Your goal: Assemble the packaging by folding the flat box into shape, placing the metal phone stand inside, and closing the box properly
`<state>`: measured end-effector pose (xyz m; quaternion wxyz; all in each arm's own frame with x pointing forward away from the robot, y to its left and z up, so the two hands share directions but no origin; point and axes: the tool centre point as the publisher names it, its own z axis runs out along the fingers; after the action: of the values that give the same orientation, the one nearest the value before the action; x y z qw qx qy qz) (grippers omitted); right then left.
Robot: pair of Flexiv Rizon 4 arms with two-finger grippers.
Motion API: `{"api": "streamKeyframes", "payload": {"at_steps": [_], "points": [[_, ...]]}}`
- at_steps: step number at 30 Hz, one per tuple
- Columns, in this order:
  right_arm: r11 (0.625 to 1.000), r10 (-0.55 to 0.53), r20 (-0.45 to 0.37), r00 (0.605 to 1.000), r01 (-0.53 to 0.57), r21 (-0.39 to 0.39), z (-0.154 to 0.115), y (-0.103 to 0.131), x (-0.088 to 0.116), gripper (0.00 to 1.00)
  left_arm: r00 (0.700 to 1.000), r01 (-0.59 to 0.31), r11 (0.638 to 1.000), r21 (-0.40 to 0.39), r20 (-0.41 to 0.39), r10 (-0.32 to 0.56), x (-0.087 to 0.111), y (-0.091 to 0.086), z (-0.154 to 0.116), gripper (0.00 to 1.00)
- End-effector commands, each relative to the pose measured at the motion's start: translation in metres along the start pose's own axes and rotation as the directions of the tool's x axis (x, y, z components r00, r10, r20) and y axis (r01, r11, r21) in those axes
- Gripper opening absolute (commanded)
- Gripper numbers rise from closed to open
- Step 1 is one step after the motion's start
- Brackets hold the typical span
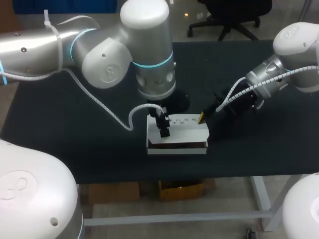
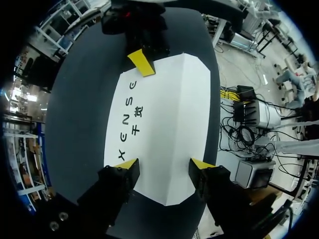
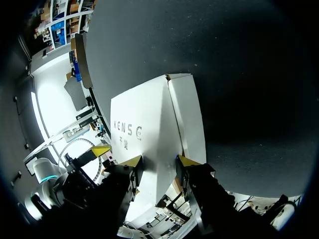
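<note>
From the left: left gripper [image 1: 162, 126] set over the left end of the white box [image 1: 182, 135], fingers [image 2: 125, 166] spread wide above the printed top panel and clamping nothing. Midway on the black table [image 1: 75, 124]: the box itself, already standing as a shape rather than flat, long axis running left to right, straight from one gripper to the other. At the right end: right gripper [image 1: 202, 118], up against the top corner; cannot tell whether clamped on the card or merely resting there. Equally near, one arm per end, so any lid work probably turns on that end-to-end line. Counted: one box, two grippers, no metal phone stand in view, whether inside or elsewhere impossible to say.
</note>
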<state>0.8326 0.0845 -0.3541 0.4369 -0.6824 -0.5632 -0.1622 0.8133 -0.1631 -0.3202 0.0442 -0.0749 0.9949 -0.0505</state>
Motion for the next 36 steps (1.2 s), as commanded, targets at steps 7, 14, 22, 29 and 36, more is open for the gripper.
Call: {"api": "streamKeyframes", "payload": {"at_steps": [7, 14, 22, 29, 36], "points": [[1.0, 0.0, -0.003, 1.0, 0.0, 0.004, -0.0005, 0.0009, 0.0001, 0.39, 0.999, -0.019, 1.0, 0.002, 0.031, 0.019, 0.0055, -0.0007, 0.0005, 0.65], [1.0, -0.002, -0.002, 1.0, 0.002, 0.004, -0.0002, 0.0007, 0.0006, 0.4, 0.999, -0.028, 1.0, 0.003, 0.042, 0.028, 0.0067, -0.001, 0.0014, 0.64], [1.0, -0.003, -0.001, 1.0, 0.003, 0.006, 0.0007, 0.0004, 0.0006, 0.41, 0.997, -0.038, 0.999, 0.005, 0.069, 0.038, 0.0076, -0.0024, 0.0028, 0.65], [1.0, -0.005, -0.001, 1.0, 0.005, 0.006, 0.0005, -0.0003, 0.0008, 0.43, 0.995, -0.041, 0.999, 0.008, 0.092, 0.04, 0.0057, -0.0024, 0.0053, 0.65], [1.0, -0.004, 0.0, 1.0, 0.004, 0.008, 0.0006, 0.0006, 0.0006, 0.43, 0.992, -0.048, 0.999, 0.01, 0.119, 0.047, 0.0043, -0.0016, 0.0089, 0.65]]}}
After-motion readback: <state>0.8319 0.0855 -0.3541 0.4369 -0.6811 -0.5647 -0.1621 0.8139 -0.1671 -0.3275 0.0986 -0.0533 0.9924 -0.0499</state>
